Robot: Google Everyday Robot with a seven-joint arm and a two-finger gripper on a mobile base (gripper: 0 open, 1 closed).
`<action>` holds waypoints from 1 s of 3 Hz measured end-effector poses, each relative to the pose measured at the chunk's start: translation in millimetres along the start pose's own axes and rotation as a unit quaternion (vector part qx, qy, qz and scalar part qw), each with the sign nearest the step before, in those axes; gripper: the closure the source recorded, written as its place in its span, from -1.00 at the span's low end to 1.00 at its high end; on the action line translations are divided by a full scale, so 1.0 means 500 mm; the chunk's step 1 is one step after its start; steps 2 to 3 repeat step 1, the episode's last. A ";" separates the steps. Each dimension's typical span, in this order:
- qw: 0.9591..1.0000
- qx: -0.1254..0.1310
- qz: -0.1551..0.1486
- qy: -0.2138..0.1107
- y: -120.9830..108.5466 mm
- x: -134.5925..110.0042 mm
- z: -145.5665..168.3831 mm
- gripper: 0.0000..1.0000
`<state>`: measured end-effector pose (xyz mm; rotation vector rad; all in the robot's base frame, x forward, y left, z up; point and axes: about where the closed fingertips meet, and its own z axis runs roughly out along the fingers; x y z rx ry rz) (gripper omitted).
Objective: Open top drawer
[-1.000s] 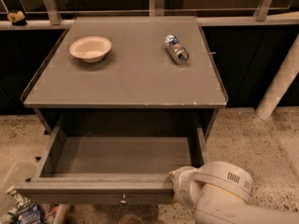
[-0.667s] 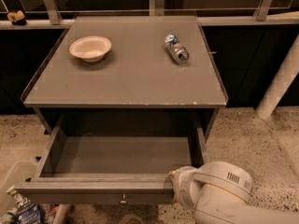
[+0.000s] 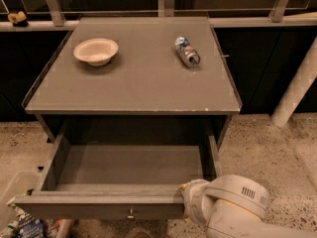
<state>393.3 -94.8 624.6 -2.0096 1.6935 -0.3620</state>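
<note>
The top drawer (image 3: 99, 205) of the grey cabinet stands pulled far out toward me. Its grey box interior (image 3: 129, 165) shows and is empty. A small round metal knob (image 3: 130, 214) sits at the centre of its front. My gripper (image 3: 187, 202) is at the right end of the drawer front, against its top edge, at the end of my white arm (image 3: 233, 209). The arm's white housing covers the fingertips.
A white paper bowl (image 3: 96, 50) and a can lying on its side (image 3: 187, 52) rest on the cabinet top (image 3: 133, 83). A white pole (image 3: 297, 83) stands at right. A bin with wrappers (image 3: 22, 222) sits on the speckled floor at lower left.
</note>
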 end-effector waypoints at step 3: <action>1.000 0.000 0.000 0.000 0.000 0.000 0.000 0.17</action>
